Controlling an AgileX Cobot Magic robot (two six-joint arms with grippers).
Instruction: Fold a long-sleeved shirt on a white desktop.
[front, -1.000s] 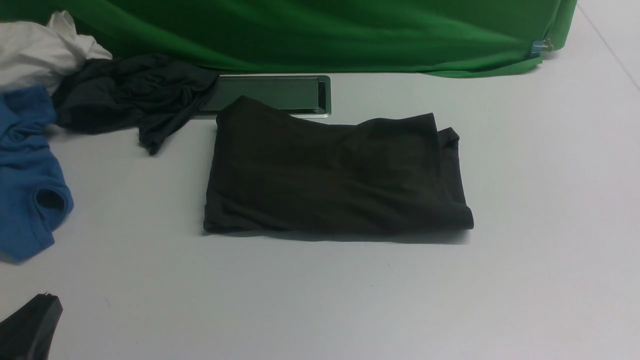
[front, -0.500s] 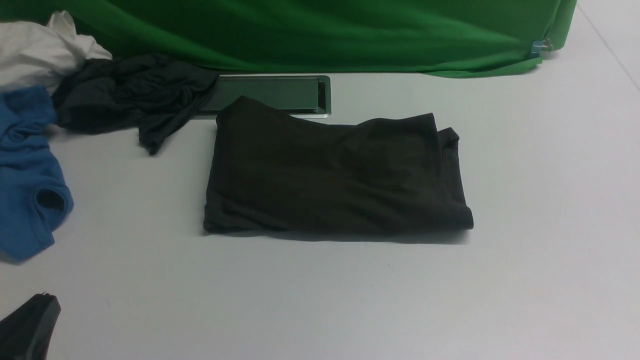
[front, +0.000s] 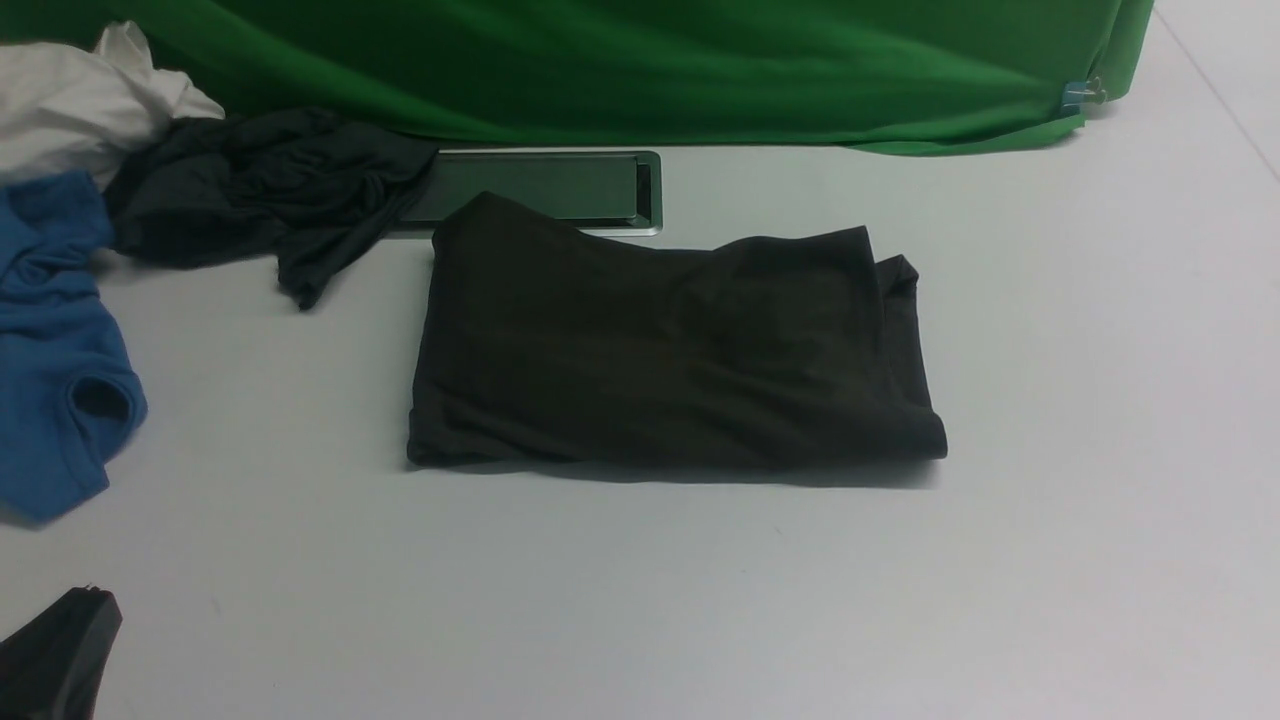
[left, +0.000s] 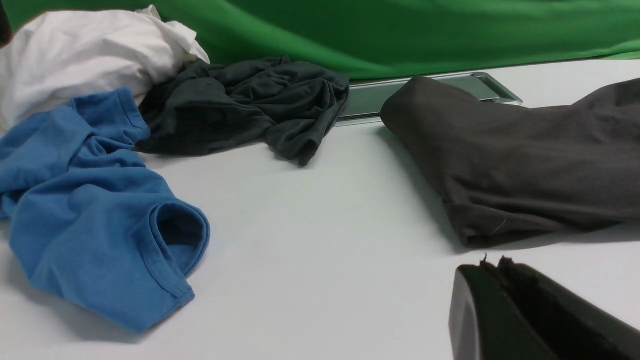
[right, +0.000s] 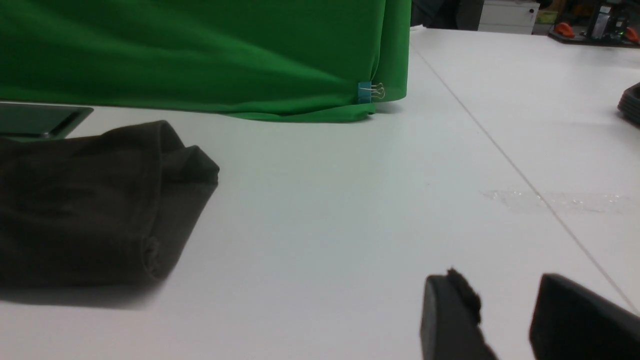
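Left gripper: nearest of all, low at the left front corner of the front view, its two black fingers pressed together with nothing between them, sitting well above the bare table and well short of the clothes.
Right gripper: seen only from its own wrist camera, two black fingers standing apart with a plain gap, holding nothing, over open table to the right of the folded garment.
White desktop: smooth and plain, running from the front edge back to the cloth backdrop; a thin seam line crosses it on the right side.
Long-sleeved shirt: in the middle of the desktop, lying flat as a folded, roughly rectangular dark bundle; a layered edge shows at its right end, and its far left corner overlaps the cable slot.
Blue garment: crumpled at the left edge, one sleeve opening facing the front.
Charcoal-grey garment: bunched behind the blue one, its right end draped onto the slot.
Cable slot: grey metal rectangle set in the table, just behind the shirt.
White garment: heaped at the far left corner.
Green backdrop: hanging across the back, a small blue clip at its right end.
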